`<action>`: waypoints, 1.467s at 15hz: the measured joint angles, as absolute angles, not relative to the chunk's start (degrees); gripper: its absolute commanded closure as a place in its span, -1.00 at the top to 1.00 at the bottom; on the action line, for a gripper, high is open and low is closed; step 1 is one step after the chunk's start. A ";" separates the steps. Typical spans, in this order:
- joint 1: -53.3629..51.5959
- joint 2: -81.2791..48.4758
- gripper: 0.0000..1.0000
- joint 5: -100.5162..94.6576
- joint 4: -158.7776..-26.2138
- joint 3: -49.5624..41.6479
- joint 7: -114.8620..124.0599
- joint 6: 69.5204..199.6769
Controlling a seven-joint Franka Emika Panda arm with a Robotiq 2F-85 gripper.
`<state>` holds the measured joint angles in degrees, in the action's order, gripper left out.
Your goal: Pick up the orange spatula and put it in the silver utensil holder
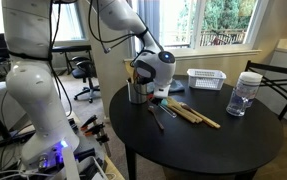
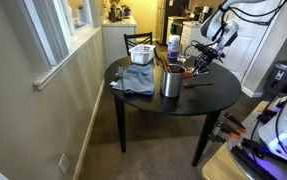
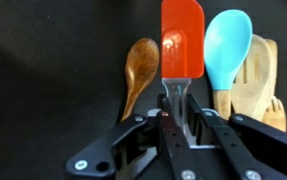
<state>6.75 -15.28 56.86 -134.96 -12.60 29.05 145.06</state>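
Observation:
In the wrist view the orange spatula (image 3: pixel 182 38) is seen against the dark table with its blade away from me. Its clear handle runs between my gripper's (image 3: pixel 183 115) two fingers, which are closed against it. In both exterior views the gripper (image 1: pixel 155 92) (image 2: pixel 198 63) is low over the utensils on the round black table (image 1: pixel 213 145). The silver utensil holder (image 1: pixel 138 92) (image 2: pixel 171 82) stands upright right beside the gripper. I cannot tell whether the spatula is off the table.
A brown wooden spoon (image 3: pixel 140 65), a light blue spoon (image 3: pixel 228 50) and a pale wooden utensil (image 3: pixel 258 80) lie beside the orange spatula. A clear white-lidded jar (image 1: pixel 245 93), a white mesh basket (image 1: pixel 207 78) and a blue cloth (image 2: pixel 135 80) are on the table.

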 measured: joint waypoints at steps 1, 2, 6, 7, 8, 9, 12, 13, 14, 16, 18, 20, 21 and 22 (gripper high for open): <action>6.75 -13.68 -0.82 56.86 -135.21 -12.51 28.47 145.06; 6.75 -11.95 -0.82 56.86 -135.54 -12.44 27.86 145.06; 6.74 -4.00 -0.82 56.87 -137.39 -12.07 26.07 144.91; 6.74 -1.93 -0.82 56.87 -137.91 -11.88 25.71 144.88; 6.73 0.20 -0.82 56.95 -138.47 -11.65 25.11 144.75; 6.73 2.26 -0.82 57.28 -139.05 -11.38 24.42 144.64; 6.65 7.94 -0.82 59.94 -140.82 -10.51 22.07 144.50; 6.62 9.52 -0.81 61.32 -141.39 -10.20 21.25 144.50; 6.55 11.01 -0.81 63.20 -141.97 -9.92 19.98 144.50; 6.38 13.39 -0.81 67.69 -142.88 -9.54 16.79 144.51; 6.24 14.99 -0.81 72.24 -143.60 -9.34 14.33 143.95; 6.15 15.58 -0.82 77.30 -144.04 -9.33 12.07 141.14; 6.14 15.58 -0.82 80.63 -144.30 -9.40 10.66 139.03; 6.14 15.42 -0.82 84.21 -144.63 -9.53 9.26 136.67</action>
<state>6.14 15.42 84.21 -144.63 -9.53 9.26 136.67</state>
